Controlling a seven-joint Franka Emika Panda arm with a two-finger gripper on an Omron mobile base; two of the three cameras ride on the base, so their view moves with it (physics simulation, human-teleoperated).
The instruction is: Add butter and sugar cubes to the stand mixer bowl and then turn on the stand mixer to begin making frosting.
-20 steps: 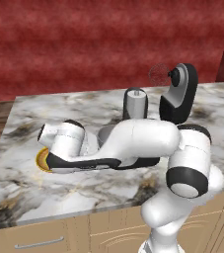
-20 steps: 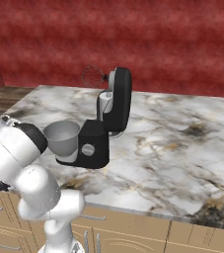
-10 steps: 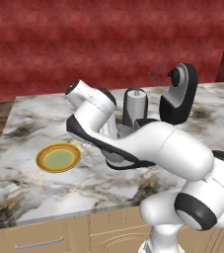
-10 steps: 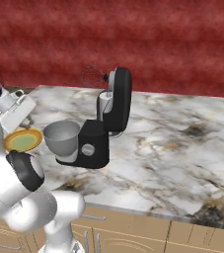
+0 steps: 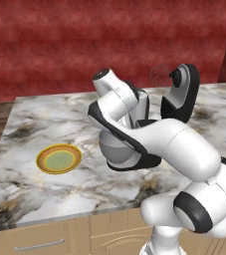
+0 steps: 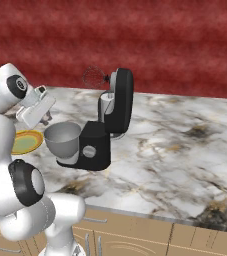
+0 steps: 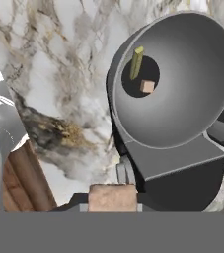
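The marble counter [image 5: 45,119] carries everything, and the mixer [image 6: 116,112] stands on it ahead of the gripper [image 6: 41,116] with its black head tipped back and the whisk lifted clear, which leaves the bowl [image 7: 175,79] open from above for loading. The bowl sits on the mixer's base, just below and ahead of the gripper in the hand view. The yellow-rimmed plate [image 5: 58,159] lies on the counter off to the gripper's side, bare. On the bowl's floor, beyond the fingertips, the butter [image 7: 136,62] lies beside one sugar cube [image 7: 147,86], so both kinds of ingredient are already in. The jaws stand pinched on a second sugar cube [image 7: 112,198], carried above the counter just short of the bowl's rim, presumably to drop it in.
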